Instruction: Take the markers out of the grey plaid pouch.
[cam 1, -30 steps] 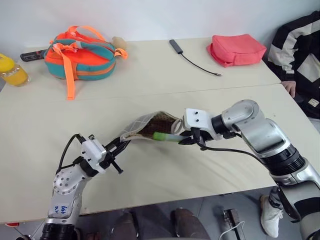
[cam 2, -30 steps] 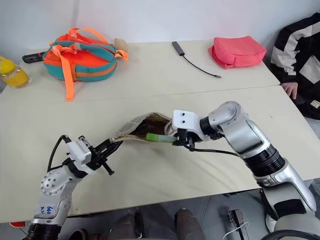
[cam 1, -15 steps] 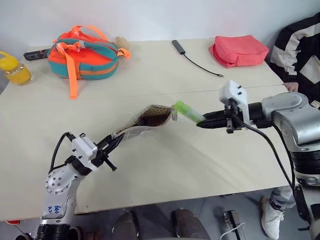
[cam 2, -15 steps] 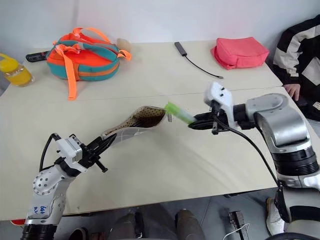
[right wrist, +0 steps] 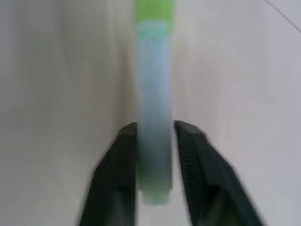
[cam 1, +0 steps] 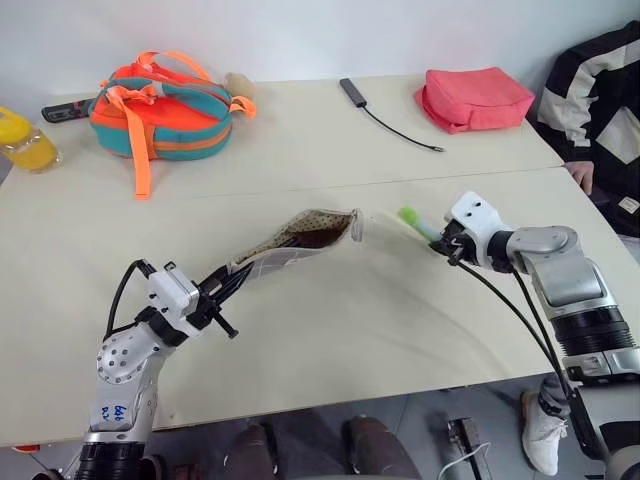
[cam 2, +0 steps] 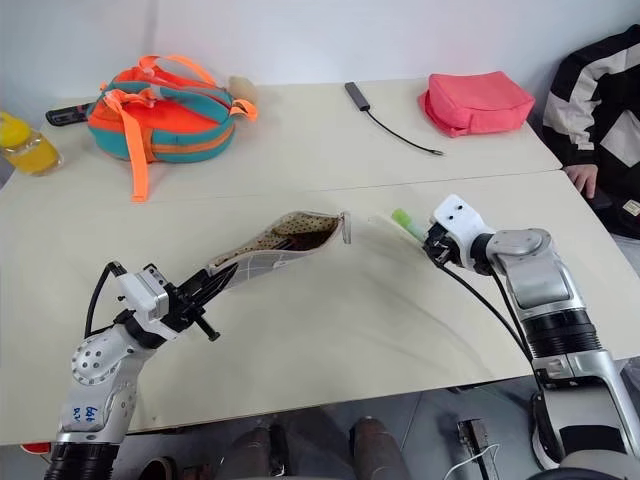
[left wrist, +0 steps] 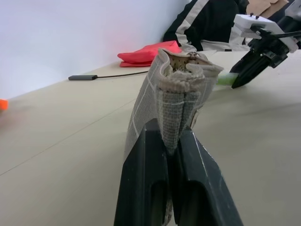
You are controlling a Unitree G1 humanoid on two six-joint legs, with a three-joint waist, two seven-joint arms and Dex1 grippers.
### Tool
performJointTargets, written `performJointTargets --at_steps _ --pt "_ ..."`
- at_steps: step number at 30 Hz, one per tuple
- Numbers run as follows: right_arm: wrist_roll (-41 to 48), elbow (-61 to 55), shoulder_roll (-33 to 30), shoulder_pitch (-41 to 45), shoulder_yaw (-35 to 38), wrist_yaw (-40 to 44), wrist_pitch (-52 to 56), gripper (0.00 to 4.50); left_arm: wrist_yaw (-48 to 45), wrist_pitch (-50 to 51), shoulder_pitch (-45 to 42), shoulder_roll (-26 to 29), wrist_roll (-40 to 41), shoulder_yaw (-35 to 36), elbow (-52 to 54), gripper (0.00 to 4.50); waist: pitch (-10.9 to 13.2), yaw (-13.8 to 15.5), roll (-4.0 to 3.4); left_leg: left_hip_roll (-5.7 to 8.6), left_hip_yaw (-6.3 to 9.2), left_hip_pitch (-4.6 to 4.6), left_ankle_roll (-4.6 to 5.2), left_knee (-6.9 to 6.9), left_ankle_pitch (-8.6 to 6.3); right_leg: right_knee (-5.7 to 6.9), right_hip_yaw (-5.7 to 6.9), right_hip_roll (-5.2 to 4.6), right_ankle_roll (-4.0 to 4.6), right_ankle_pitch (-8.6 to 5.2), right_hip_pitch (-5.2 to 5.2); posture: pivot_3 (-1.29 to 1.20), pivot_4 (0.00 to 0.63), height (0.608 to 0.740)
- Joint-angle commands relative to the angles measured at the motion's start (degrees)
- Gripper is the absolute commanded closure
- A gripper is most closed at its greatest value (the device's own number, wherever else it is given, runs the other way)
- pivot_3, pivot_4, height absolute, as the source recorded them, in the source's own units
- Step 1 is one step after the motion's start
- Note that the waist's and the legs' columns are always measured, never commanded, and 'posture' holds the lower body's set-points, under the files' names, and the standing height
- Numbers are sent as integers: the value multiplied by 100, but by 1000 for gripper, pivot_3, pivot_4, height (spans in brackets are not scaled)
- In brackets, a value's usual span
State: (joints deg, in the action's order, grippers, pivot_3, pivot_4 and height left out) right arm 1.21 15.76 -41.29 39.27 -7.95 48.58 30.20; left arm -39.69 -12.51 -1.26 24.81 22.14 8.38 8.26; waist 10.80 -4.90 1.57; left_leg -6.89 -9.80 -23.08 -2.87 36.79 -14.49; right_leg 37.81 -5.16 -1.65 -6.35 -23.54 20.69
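A pale beige table (cam 1: 300, 330) made of two tops, with a seam running left to right across its middle, stands against a plain light wall. On the far half, at the left, lies an orange-and-teal strapped bag (cam 1: 160, 112), with a yellow bottle (cam 1: 25, 140) at the far left edge. Toward the far right lie a black cable with a dongle (cam 1: 385, 115) and a coral-red pouch (cam 1: 472, 98). A person in a black-and-white jacket (cam 1: 600, 110) sits at the right edge, one hand (cam 1: 580, 176) by the table.

The left gripper (cam 1: 228, 289), near and to the left, is pressed together on one end of the grey plaid pouch (cam 1: 290, 245). The pouch is lifted off the table and slants up toward the right, its open mouth showing a dotted beige lining. In the left wrist view the two black fingers (left wrist: 146, 183) squeeze the folded fabric edge between them.

The right gripper (cam 1: 440, 243) is to the right of the pouch's mouth, apart from it, and low near the seam. The light green marker (cam 1: 418, 222) lies between its fingers (right wrist: 117, 174), its green end pointing away toward the far left. The jaws flank the barrel closely and pinch it. The marker is fully outside the pouch, close to the tabletop.
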Motion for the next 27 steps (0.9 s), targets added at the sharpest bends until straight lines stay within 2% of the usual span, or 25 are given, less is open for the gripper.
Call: performJointTargets --at_steps 1,5,9,12,15,18,21,25,27 --pt "125 -303 -70 216 120 206 74 1781 23 -14 61 -15 42 57 230 4500 0 -2 0 0 0 0 0 0 0 0 -1 0 0 0 0 0 150 740" --pt "730 -716 119 606 480 468 378 1781 41 -1 73 -17 43 58 245 4500 5 -28 -9 0 -4 1 0 3 0 4 -6 1 0 0 2 0 150 740" --pt "1991 -1813 495 971 727 1019 1238 1781 47 16 50 -53 28 -4 257 4500 5 -11 -9 -5 0 1 -3 -2 -2 6 -2 4 0 0 4 0 150 740" --pt "2164 -2253 680 1137 508 1067 1298 1781 46 99 -2 -76 54 -64 317 4500 5 -1 -9 -7 6 0 -8 -3 -5 7 4 5 -1 1 3 0 150 740" --pt "2175 -2317 865 1301 266 1028 1270 2317 -13 215 -50 -64 110 -108 378 4500 5 22 -9 -6 9 -3 -7 2 -6 6 8 3 -1 1 1 0 150 740" --pt "1489 -2262 656 1308 -486 1312 502 3332 -63 354 -114 -48 169 -132 454 4500 5 15 -9 -4 7 -4 -5 12 -7 5 6 1 -1 1 -1 0 150 740" --pt "1245 -2036 707 1413 -766 1412 101 4461 -108 528 -162 -43 238 -168 565 4500 5 3 -9 -5 5 -4 -5 14 -7 6 5 2 -1 1 0 0 150 740" --pt "404 -1640 582 1618 -1394 1631 -859 4488 -231 953 -224 -27 516 -312 840 4500 5 -11 -9 -7 2 -4 -5 14 -7 8 4 4 -1 1 3 0 150 740" --pt "253 -1527 549 1702 -1496 1764 -1021 4488 -311 1218 -252 4 698 -371 1016 4500 5 -8 -9 -8 2 -4 -5 14 -7 9 5 4 -1 1 5 0 150 740"
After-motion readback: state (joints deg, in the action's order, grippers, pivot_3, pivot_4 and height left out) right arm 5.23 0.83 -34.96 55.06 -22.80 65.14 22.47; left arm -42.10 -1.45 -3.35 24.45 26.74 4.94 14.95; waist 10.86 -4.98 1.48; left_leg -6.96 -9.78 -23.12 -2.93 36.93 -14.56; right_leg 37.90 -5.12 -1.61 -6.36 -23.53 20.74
